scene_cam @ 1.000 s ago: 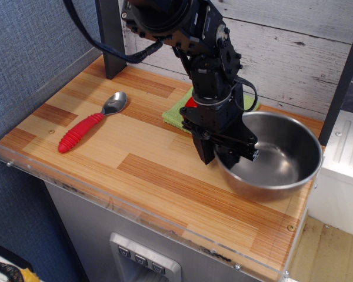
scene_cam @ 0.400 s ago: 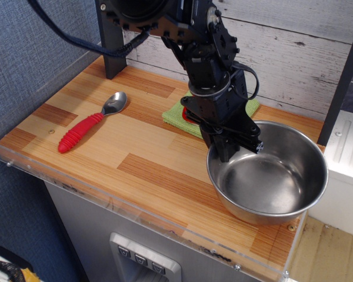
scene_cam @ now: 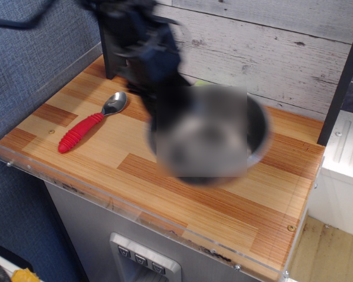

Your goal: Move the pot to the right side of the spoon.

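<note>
The pot (scene_cam: 215,138), a large steel bowl, is heavily motion-blurred over the middle of the wooden table (scene_cam: 253,200). The spoon (scene_cam: 91,123), with a metal bowl and a ribbed red handle, lies at the left, so the pot is to its right. My gripper (scene_cam: 163,120) is a dark blur at the pot's left rim, and the pot travels with it. The fingers themselves cannot be made out. The arm reaches down from the top left.
A black post (scene_cam: 110,56) stands at the back left. A sliver of green cloth (scene_cam: 199,84) shows behind the pot. A clear acrylic lip (scene_cam: 135,202) runs along the table's front edge. A white cabinet (scene_cam: 344,153) is off the right side.
The arm has swung left quickly, carrying the pot from the table's right end toward the middle, closer to the spoon. The green cloth is now mostly covered. The spoon has not moved.
</note>
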{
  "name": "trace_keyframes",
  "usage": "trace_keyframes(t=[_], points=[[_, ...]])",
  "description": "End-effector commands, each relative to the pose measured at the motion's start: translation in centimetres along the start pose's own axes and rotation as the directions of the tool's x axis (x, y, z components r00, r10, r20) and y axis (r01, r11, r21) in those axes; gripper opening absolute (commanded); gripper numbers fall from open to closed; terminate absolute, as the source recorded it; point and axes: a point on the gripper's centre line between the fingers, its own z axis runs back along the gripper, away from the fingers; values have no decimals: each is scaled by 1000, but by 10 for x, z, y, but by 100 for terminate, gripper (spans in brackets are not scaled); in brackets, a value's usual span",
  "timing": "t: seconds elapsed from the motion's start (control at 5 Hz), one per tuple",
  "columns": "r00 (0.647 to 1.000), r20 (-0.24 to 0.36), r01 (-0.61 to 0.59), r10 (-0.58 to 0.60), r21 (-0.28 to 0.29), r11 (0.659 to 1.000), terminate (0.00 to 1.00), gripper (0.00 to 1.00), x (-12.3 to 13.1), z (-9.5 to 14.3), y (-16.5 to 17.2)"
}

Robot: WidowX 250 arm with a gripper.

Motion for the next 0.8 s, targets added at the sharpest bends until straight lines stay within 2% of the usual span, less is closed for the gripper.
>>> trace_keyframes(t=[0.0,0.2,0.4,0.6], points=[[992,-108,-58,71,122,991,0,0,-10,25,61],[972,-169,-139,165,155,978,0,0,-23,10,94],[964,-204,-138,171,164,977,0,0,-25,-2,102],[974,-187,-91,127,188,978,0,0,-25,-9,108]])
